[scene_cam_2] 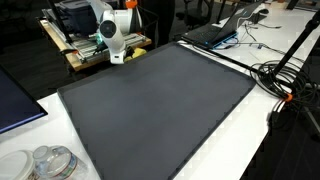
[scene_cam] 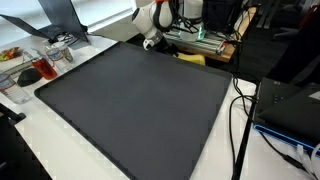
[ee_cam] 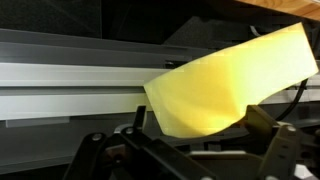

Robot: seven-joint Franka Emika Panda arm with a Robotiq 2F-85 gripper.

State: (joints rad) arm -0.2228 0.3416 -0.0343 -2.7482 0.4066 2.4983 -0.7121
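Gripper on the white arm hangs low at the far edge of the dark mat, its jaws spread wide and holding nothing. In the wrist view the two fingers rise from the bottom of the picture. A yellow piece, soft-looking and either a sponge or a folded cloth, fills the space ahead of them, more toward one finger than the other. Whether it touches that finger I cannot tell. In an exterior view the yellow piece lies just off the mat's far edge, beside the gripper and close to a wooden rack of equipment. A grey metal rail runs behind it. The main risk, as I judge it, is the off-centre line-up: jaws closing from here might catch only a corner, so the piece would fold or slip out. The rack and rail are also near enough that a careless sideways move could knock them. Cables trail beside the mat, well away from the gripper.
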